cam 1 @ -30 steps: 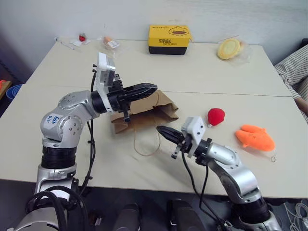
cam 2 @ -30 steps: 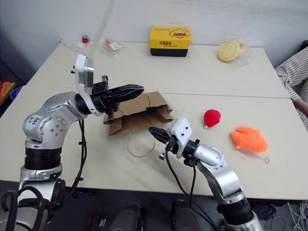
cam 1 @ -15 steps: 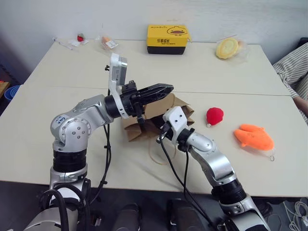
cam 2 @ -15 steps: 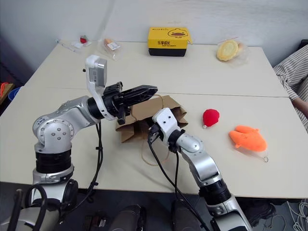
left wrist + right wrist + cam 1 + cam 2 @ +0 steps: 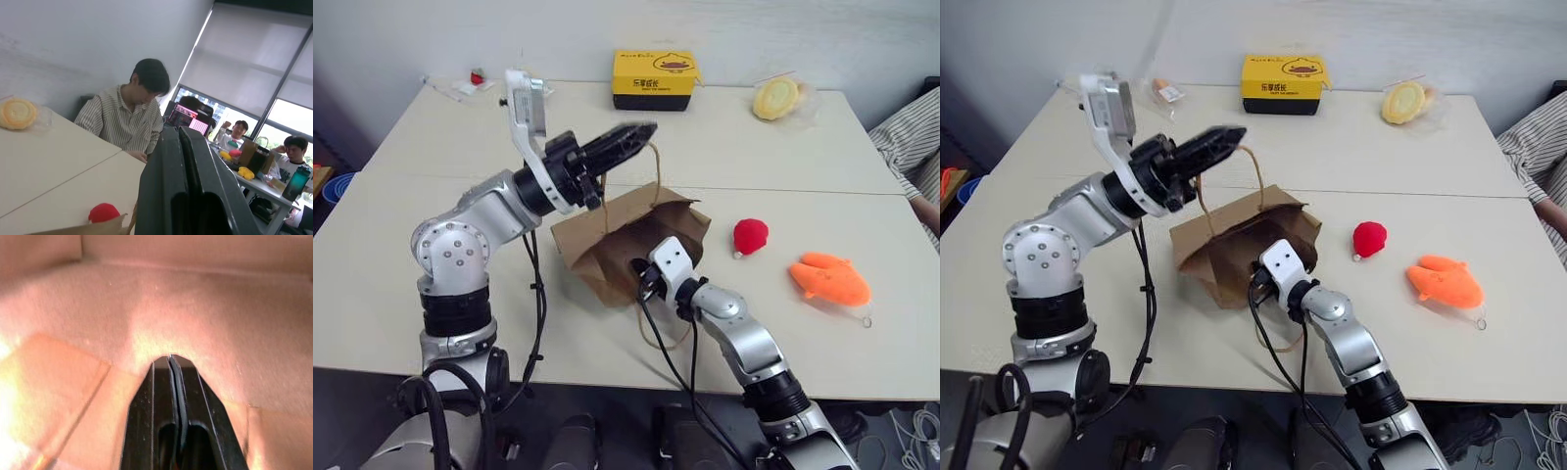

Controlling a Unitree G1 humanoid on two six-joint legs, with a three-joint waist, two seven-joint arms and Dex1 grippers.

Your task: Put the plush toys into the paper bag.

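The brown paper bag (image 5: 617,240) lies on the table with its mouth propped open and one side lifted. My left gripper (image 5: 644,128) is raised above it, shut, and one cord handle (image 5: 653,162) hangs over its fingers. My right gripper (image 5: 170,358) is shut and sits inside the bag's mouth, with brown paper all around its fingers. The bag's other handle (image 5: 668,336) loops over the table in front. To the right of the bag, the red ball plush toy (image 5: 751,236) and the orange fish plush toy (image 5: 829,277) rest on the table, apart from both grippers.
A yellow-and-black box (image 5: 655,78) stands at the back of the table. A yellow round item in clear wrap (image 5: 777,98) lies at the back right, and small packets (image 5: 536,88) at the back left. A person's striped sleeve (image 5: 913,147) is at the right edge.
My left gripper has risen with the handle over it, lifting the bag's side and opening its mouth. My right gripper has gone forward and down into the bag.
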